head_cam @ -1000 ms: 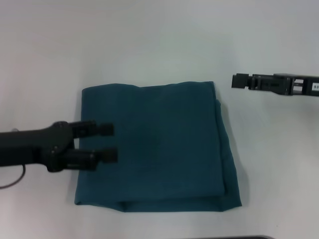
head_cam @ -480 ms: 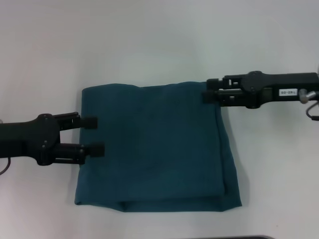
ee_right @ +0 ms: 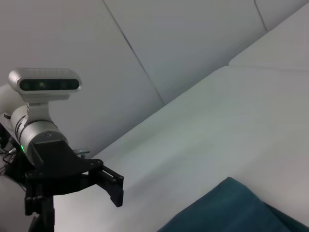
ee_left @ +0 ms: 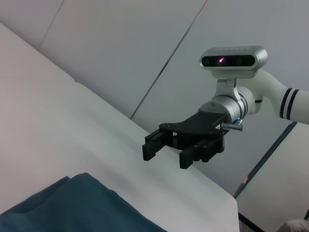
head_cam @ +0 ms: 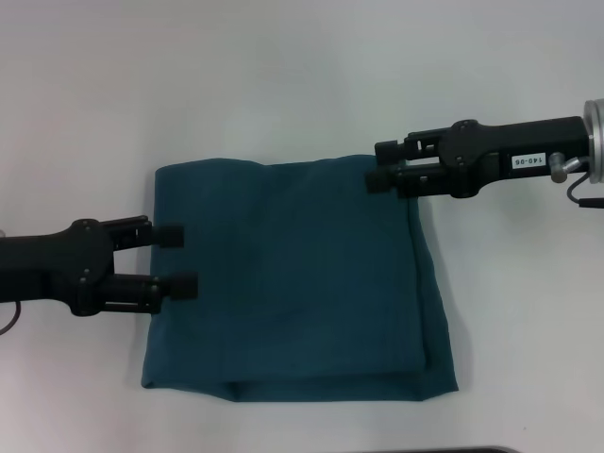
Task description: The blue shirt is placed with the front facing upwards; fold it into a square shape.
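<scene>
Head view: blue shirt [head_cam: 293,278] already folded into a near-square on white tabletop [head_cam: 283,75], plain back up. Left gripper [head_cam: 177,259] at its left edge, right gripper [head_cam: 379,162] at far right corner, jaws parted, holding nothing. Probably only tidying left.

My blue shirt [head_cam: 293,283] lies flat on the white table before me, folded into a rough square, plain teal side up, layered edges showing along its near and right sides.

Plain white matte tabletop [head_cam: 283,85] spans the head view. Dark strip [head_cam: 462,449] at the tabletop's near edge. Pale grey panelled wall [ee_left: 145,43] behind the tabletop.
</scene>
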Controlling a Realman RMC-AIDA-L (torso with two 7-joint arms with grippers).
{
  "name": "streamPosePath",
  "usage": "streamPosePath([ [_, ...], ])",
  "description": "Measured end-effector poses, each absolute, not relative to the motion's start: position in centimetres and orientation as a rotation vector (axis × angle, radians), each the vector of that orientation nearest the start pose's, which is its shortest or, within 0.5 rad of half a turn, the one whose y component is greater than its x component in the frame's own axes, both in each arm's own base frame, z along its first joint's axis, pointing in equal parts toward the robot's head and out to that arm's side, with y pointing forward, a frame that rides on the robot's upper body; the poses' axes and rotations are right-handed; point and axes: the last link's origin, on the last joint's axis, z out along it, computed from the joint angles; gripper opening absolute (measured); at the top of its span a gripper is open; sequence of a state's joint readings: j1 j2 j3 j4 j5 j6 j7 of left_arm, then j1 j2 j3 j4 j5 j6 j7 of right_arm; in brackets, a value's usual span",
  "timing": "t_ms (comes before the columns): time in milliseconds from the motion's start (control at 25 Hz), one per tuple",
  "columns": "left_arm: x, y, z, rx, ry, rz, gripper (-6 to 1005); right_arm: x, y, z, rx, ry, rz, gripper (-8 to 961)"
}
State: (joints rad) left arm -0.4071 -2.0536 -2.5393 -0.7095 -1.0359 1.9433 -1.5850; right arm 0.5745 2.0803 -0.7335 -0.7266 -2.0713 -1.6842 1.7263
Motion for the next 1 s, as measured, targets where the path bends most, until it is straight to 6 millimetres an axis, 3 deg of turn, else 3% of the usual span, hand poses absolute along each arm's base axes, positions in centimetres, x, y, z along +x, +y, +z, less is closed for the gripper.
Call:
streamPosePath([
  [1000, -27.86, 25.94, 2.20, -2.910, -1.001, -0.859, 934, 24.16, 32.37, 0.18, -2.883, 0.975, 0.653, 626],
])
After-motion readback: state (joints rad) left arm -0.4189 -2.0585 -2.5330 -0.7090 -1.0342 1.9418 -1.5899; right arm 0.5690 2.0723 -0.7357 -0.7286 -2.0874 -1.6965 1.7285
